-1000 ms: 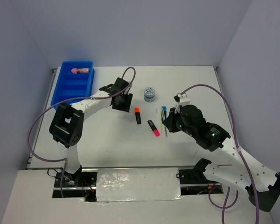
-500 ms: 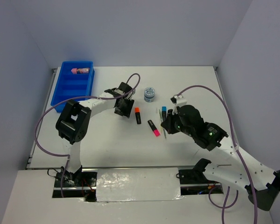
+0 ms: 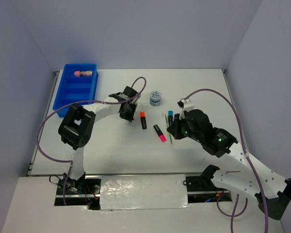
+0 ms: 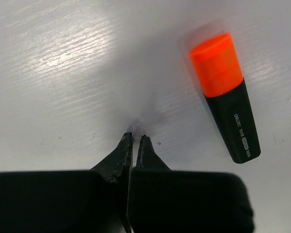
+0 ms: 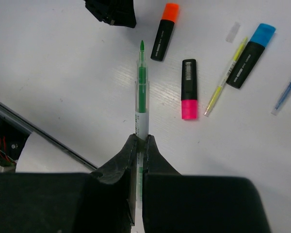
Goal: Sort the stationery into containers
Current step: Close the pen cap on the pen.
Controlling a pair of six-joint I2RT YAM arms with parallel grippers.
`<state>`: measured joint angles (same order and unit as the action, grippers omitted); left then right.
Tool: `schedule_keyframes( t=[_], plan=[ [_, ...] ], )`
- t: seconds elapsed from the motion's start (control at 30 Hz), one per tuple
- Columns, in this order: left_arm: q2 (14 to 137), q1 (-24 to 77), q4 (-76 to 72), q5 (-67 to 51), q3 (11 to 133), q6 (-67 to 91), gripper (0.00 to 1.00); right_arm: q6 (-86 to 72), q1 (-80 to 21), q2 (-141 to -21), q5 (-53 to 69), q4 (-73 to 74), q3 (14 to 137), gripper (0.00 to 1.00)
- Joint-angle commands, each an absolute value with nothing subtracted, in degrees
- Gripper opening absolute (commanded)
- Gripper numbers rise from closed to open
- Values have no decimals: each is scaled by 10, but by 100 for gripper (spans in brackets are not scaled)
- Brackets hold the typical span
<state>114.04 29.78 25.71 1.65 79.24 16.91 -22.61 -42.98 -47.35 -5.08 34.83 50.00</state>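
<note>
My left gripper (image 3: pixel 127 113) (image 4: pixel 136 138) is shut low over the bare table, just left of the orange-capped black marker (image 3: pixel 143 120) (image 4: pixel 227 99), with nothing held that I can make out. My right gripper (image 3: pixel 173 130) (image 5: pixel 141 139) is shut on a thin green pen (image 5: pixel 142 92) and holds it above the table. Beyond it lie a pink-capped marker (image 5: pixel 189 90), a blue-capped marker (image 5: pixel 252 56), a yellow pen (image 5: pixel 225 77) and a blue pen (image 5: pixel 286 92). A blue-grey patterned jar (image 3: pixel 155 97) stands behind them. The blue tray (image 3: pixel 72 94) holds a pink cylinder (image 3: pixel 84 74) in its far compartment.
Grey walls close in the table at the back and both sides. The left arm's cable (image 3: pixel 138 82) loops above its wrist. A small clear cap (image 5: pixel 233 31) lies by the yellow pen's tip. The table's near edge and a foil-covered strip (image 3: pixel 143 191) run below the arms.
The left gripper came down at the orange-capped marker's left side and closed from open. The right gripper, still holding the green pen, barely moved.
</note>
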Motion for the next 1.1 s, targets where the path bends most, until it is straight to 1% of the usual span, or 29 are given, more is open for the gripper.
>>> schedule_keyframes(
  t=[0.0, 0.2, 0.37, 0.47, 0.5, 0.53, 0.6, 0.63, 0.67, 0.7, 0.73, 0.8, 0.87, 0.9, 1.07],
  plan=[
    [1141, 304, 258, 27, 764, 180, 0, -220, -430, -459, -42, 313, 492, 0],
    [1075, 311, 264, 44, 741, 205, 0, -225, -431, -439, -9, 277, 470, 0],
    [960, 318, 232, 23, 707, 243, 0, -227, -431, -420, 53, 207, 431, 0],
    [891, 323, 201, 4, 686, 270, 0, -238, -430, -431, 78, 177, 412, 0],
    [870, 324, 189, -13, 667, 289, 0, -241, -432, -433, 105, 161, 405, 0],
    [827, 325, 171, -26, 654, 300, 0, -245, -432, -436, 124, 118, 383, 0],
    [781, 327, 89, -51, 598, 353, 0, -273, -432, -434, 162, 61, 356, 0],
    [731, 328, 50, -74, 574, 373, 0, -288, -432, -433, 185, 6, 329, 0],
    [703, 332, -45, -81, 545, 399, 0, -321, -435, -433, 191, -21, 318, 0],
    [652, 333, -93, -85, 485, 450, 0, -337, -436, -434, 192, -41, 301, 0],
    [629, 336, -141, -94, 456, 475, 0, -351, -450, -434, 185, -87, 290, 0],
    [577, 340, -261, -101, 388, 535, 0, -385, -474, -430, 167, -129, 269, 0],
    [551, 345, -329, -92, 349, 569, 0, -398, -506, -427, 119, -150, 266, 0],
    [533, 345, -338, -84, 341, 577, 0, -402, -518, -427, 89, -154, 268, 0],
    [524, 349, -386, -119, 324, 617, 0, -391, -567, -454, 40, -147, 300, 0]
  ],
)
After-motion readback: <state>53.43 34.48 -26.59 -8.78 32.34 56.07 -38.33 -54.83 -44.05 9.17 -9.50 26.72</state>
